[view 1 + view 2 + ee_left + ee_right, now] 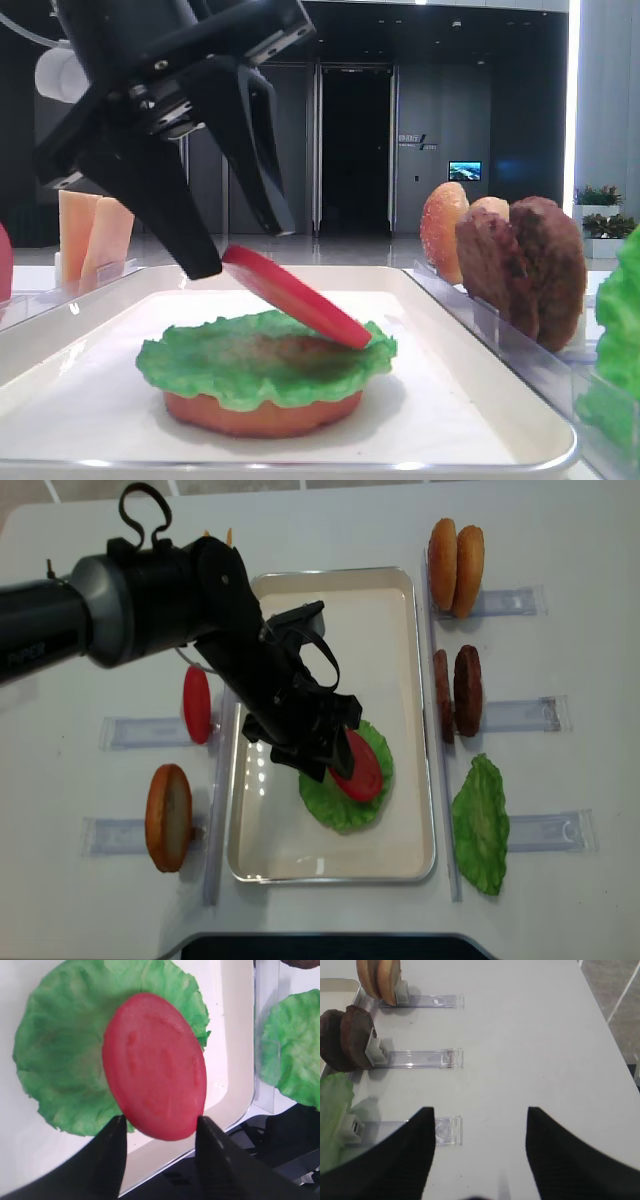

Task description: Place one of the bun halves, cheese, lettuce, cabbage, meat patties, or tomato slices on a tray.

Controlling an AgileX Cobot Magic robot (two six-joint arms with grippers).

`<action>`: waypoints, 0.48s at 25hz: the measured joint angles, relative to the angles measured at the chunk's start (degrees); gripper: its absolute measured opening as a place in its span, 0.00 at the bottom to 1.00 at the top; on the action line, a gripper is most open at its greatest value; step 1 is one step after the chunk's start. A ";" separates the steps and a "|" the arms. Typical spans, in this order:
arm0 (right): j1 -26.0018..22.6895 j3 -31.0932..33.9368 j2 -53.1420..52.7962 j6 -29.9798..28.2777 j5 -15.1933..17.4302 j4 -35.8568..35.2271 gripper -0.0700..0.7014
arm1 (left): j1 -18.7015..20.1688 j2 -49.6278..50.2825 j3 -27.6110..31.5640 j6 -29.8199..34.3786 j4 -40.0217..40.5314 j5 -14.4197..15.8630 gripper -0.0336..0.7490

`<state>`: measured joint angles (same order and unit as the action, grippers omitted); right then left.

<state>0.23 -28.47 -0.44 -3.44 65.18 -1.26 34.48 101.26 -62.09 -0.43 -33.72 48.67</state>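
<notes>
A red tomato slice [295, 295] [155, 1065] [358, 765] lies tilted on the green lettuce [230, 365] [60, 1060]. Its far edge rests on the leaf and its raised edge sits between my left gripper's fingertips. The lettuce covers a bun half [260, 412] on the white tray [500, 400] [330, 590]. My left gripper [243, 248] [161, 1120] [335, 745] is open, with its fingers spread on either side of the slice's raised edge. My right gripper [480, 1110] is open over bare table and holds nothing.
Clear racks flank the tray. On the right they hold bun halves [455, 565], meat patties [455, 692] [347, 1037] and a lettuce leaf [480, 825]. On the left they hold another tomato slice [196, 704], a bun half [168, 817] and cheese [90, 235].
</notes>
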 joint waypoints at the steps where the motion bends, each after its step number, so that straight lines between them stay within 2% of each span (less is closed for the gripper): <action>1: 0.00 0.00 0.00 0.00 0.00 0.00 0.63 | -0.21 -0.31 0.00 -0.06 0.19 0.36 0.48; 12: 0.00 0.00 0.00 0.00 0.00 0.00 0.62 | -0.53 -2.39 -0.21 -4.03 5.99 1.89 0.48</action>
<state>0.23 -28.47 -0.44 -3.44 65.18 -1.26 33.95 98.87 -62.30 -4.46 -27.73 50.56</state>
